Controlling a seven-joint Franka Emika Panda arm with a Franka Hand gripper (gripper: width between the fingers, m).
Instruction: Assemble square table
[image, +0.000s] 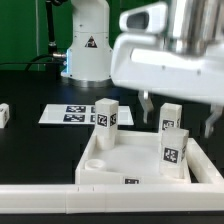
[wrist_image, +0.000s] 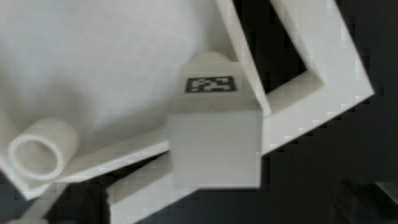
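The square table's white slab (image: 130, 160) lies rim up at the front, with round sockets in its corners. Three white tagged legs stand on it: one at the far corner on the exterior view's left (image: 107, 120), one at the far right (image: 172, 114) and one nearer the front (image: 175, 152). My gripper (image: 179, 116) hangs over the right pair, open, its dark fingers (image: 148, 107) spread wide on either side of the far right leg. The wrist view looks down on a tagged leg (wrist_image: 221, 140) standing on the slab (wrist_image: 107, 70) beside a socket ring (wrist_image: 38, 153). My fingertips do not show clearly there.
The marker board (image: 72, 114) lies behind the slab, in front of the robot base (image: 85, 50). A small white block (image: 4, 114) sits at the exterior view's left edge. A long white bar fence (image: 40, 197) runs along the slab's front side.
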